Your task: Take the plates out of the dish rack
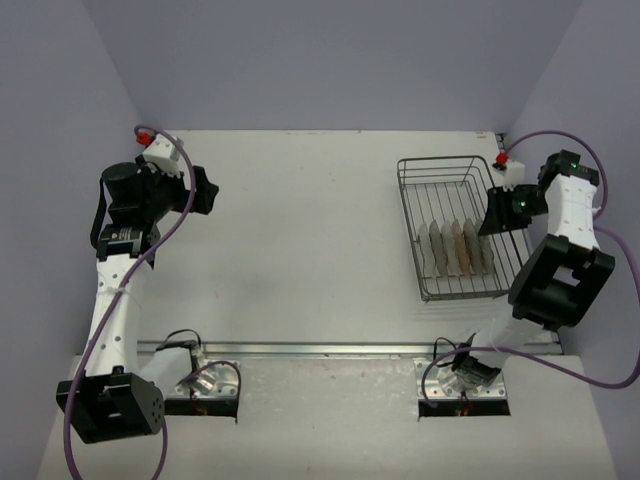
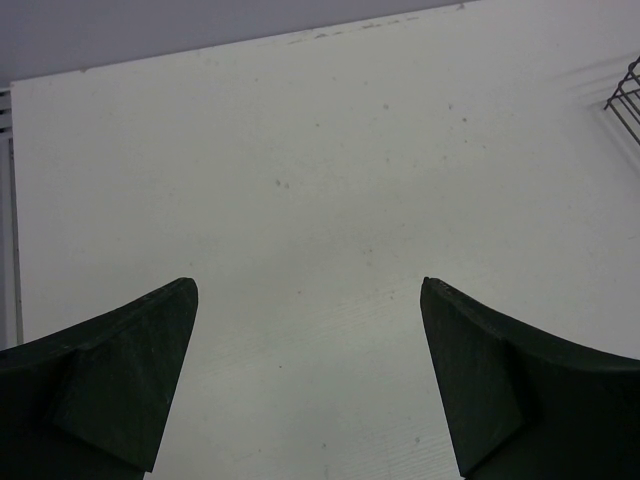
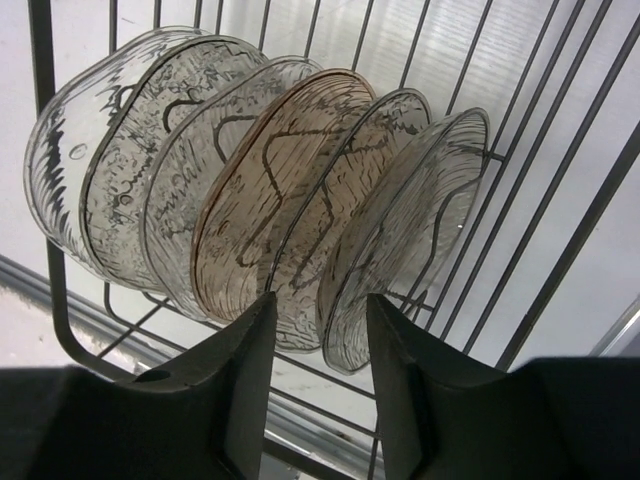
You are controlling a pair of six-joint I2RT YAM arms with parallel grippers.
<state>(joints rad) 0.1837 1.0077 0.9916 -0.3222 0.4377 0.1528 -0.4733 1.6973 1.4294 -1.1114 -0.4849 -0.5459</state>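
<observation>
Six ribbed glass plates [image 3: 270, 190] stand on edge, closely packed, in the near half of the dish rack [image 1: 408, 225], with only slim gaps between them. The right gripper [image 3: 320, 305], fingers apart, straddles the rightmost plate's upper edge. The raised wire rim bars sideways entry. The table [image 1: 300, 240] under the wide-spread left gripper [image 2: 310, 285] lies open.

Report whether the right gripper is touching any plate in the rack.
Cannot tell. In the right wrist view the right gripper has its jaws straddling the upper edge of the rightmost plate, but neither contact nor a gap shows plainly.
</observation>
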